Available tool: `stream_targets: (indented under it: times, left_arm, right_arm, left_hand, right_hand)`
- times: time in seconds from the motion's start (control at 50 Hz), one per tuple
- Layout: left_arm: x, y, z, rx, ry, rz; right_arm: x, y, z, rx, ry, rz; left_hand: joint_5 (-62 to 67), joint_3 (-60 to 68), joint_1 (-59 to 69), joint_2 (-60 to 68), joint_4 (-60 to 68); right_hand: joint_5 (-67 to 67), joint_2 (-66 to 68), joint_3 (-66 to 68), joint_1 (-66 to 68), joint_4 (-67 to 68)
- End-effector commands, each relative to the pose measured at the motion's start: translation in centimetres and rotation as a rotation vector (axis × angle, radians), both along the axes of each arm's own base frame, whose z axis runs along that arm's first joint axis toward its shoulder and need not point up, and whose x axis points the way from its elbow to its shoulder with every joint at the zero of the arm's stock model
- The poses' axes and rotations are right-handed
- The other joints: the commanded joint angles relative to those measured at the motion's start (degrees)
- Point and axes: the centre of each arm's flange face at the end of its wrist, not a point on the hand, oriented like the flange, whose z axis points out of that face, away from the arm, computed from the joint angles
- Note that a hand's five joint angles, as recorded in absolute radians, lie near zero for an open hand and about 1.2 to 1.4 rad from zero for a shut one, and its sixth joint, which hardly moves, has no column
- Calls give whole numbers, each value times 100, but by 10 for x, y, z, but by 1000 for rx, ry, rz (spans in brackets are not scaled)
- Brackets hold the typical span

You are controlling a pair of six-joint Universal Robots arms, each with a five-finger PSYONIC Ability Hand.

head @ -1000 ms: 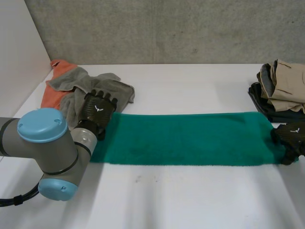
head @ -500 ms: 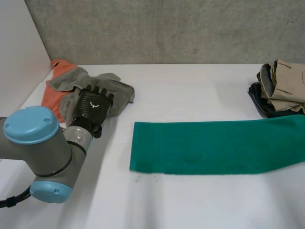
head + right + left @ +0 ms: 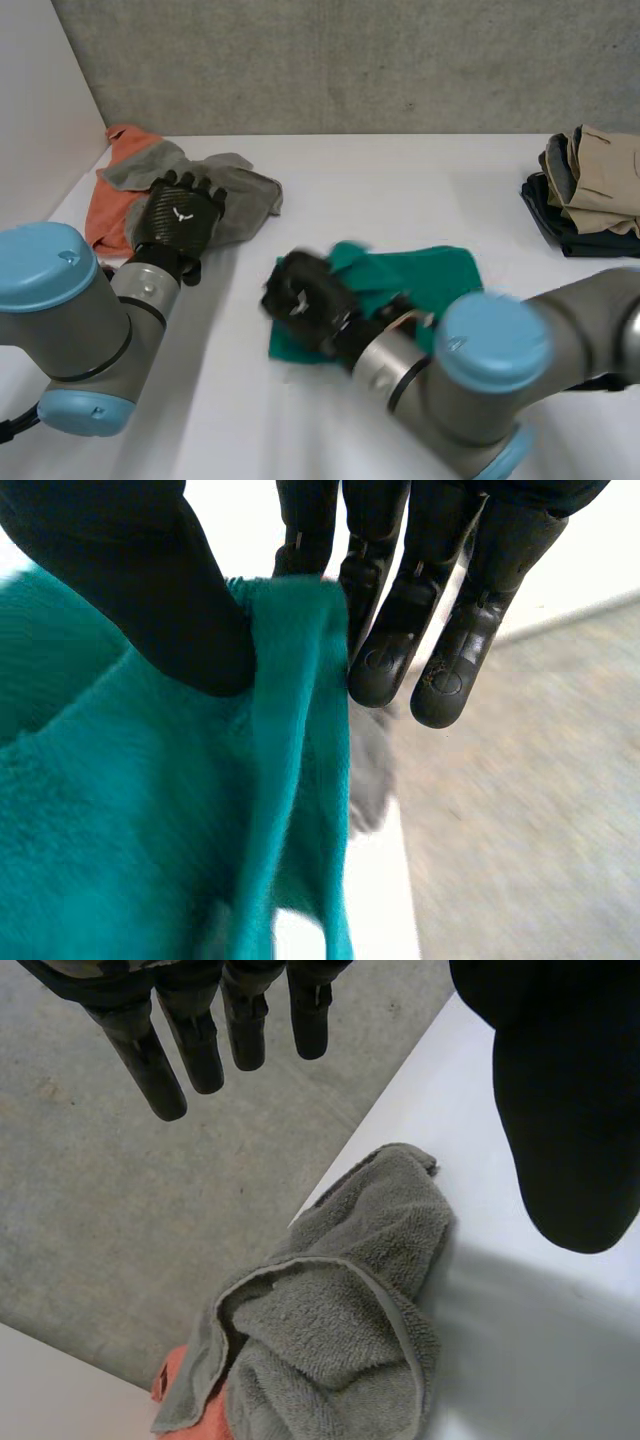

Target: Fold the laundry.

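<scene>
Your right hand [image 3: 300,297] pinches the green towel [image 3: 440,275] by an edge, seemingly mid-fold on the surface [image 3: 400,180]; your left hand [image 3: 178,215] hovers spread over the grey towel [image 3: 245,190], not yet folded.

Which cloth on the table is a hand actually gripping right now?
The green towel, pinched between the right hand's thumb and fingers; the grey towel, orange cloth and folded pile lie ungripped.

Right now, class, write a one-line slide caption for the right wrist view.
The right robot hand pinches the edge of a green towel.
</scene>
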Motion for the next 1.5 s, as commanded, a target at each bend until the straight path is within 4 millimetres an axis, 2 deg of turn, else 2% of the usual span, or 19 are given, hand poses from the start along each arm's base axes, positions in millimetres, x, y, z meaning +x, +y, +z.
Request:
stream_targets:
  times: [0.02, 0.1, 0.16, 0.2, 0.32, 0.38, 0.42, 0.52, 0.66, 0.88, 0.96, 1.0, 1.08, 1.18, 1.2, 1.28, 1.32, 1.4, 1.5]
  left_arm:
    - [-5, 2, 0, -4, 3, -15]
    - [-10, 5, 5, -11, 22, -32]
    - [-21, 11, 10, -8, 74, -67]
    - [-29, 18, 13, -1, 110, -96]
    - [-51, 32, 20, 21, 211, -168]
    - [-67, 39, 12, 62, 244, -219]
    - [-85, 48, 7, 88, 261, -285]
    - [-109, 64, -8, 158, 249, -376]
    - [-121, 61, -36, 240, 200, -384]
    - [-132, 37, -70, 268, 167, -351]
    - [-118, 9, -76, 251, 159, -257]
    - [-102, -13, -71, 201, 150, -124]
    - [-71, -38, -63, 128, 94, 110]
    - [-76, -15, -67, 144, 29, 66]
    - [-81, -3, -64, 151, 31, 23]
    - [-87, 15, -45, 144, 66, -47]
    - [-86, 18, -41, 144, 75, -52]
    - [-84, 25, -33, 144, 90, -58]
    - [-77, 33, -20, 131, 100, -60]
  right_arm:
    - [4, 10, -20, -20, 63, 37]
    - [-5, 5, 0, 17, 10, -57]
    - [-42, -29, 41, 147, -157, -263]
    - [-62, -45, 49, 242, -236, -359]
    - [-111, -64, 36, 633, -324, -572]
    - [-136, -74, 26, 690, -297, -664]
    - [-146, -78, 21, 696, -283, -688]
    - [-163, -82, 11, 675, -221, -730]
    - [-165, -80, 6, 674, -202, -750]
    - [-165, -79, -5, 679, -181, -782]
    - [-166, -78, -7, 673, -182, -783]
    - [-165, -78, -7, 672, -182, -780]
    - [-164, -78, -7, 661, -186, -776]
    - [-163, -79, -7, 622, -172, -772]
    - [-163, -79, -8, 617, -167, -776]
    - [-164, -79, -14, 620, -144, -791]
    - [-164, -79, -14, 621, -143, -791]
    - [-164, -79, -15, 603, -120, -787]
    - [-170, -83, -11, 508, -33, -798]
  left_hand:
    - [-273, -204, -107, -164, -169]
    - [-273, -204, -107, -164, -169]
    - [-273, -204, -107, -164, -169]
    - [-273, -204, -107, -164, -169]
    - [-273, -204, -107, -164, -169]
    - [-269, -200, -103, -160, -165]
    - [-218, -150, -52, -109, -114]
    - [-184, -116, -18, -76, -81]
    - [-134, -65, 32, -25, -30]
    - [-100, -32, 66, 9, 4]
    - [51, 119, 217, 159, 154]
    - [152, 221, 318, 261, 256]
    - [85, 154, 251, 194, 189]
    - [-150, -82, 16, -42, -47]
    - [-167, -99, -1, -58, -63]
    - [-167, -99, -1, -59, -64]
    - [-167, -99, -1, -59, -64]
    - [-167, -99, -1, -59, -64]
    - [-201, -132, -35, -92, -97]
  right_hand:
    - [-5702, -5762, -5826, -4680, -5831]
    - [-5702, -5762, -5826, -4680, -5831]
    - [-5702, -5762, -5826, -4680, -5831]
    - [-5702, -5762, -5826, -4680, -5831]
    - [-5702, -5762, -5826, -4680, -5831]
    - [-5702, -5762, -5826, -4680, -5831]
    - [-5702, -5762, -5826, -4680, -5831]
    - [-5156, -5215, -5280, -4134, -5285]
    - [-4854, -4914, -4978, -3832, -4983]
    - [-4029, -4089, -4153, -3007, -4158]
    - [-3558, -3618, -3683, -2536, -3688]
    - [-3440, -3500, -3564, -2418, -3570]
    - [-3087, -3146, -3211, -2065, -3216]
    - [-2717, -2777, -2842, -1695, -2847]
    - [-2650, -2710, -2774, -1628, -2779]
    - [-2180, -2239, -2304, -1158, -2309]
    - [-1693, -1753, -1817, -671, -1822]
    - [1212, 1152, 1087, 2234, 1082]
    - [1298, 1238, 1174, 2320, 1169]
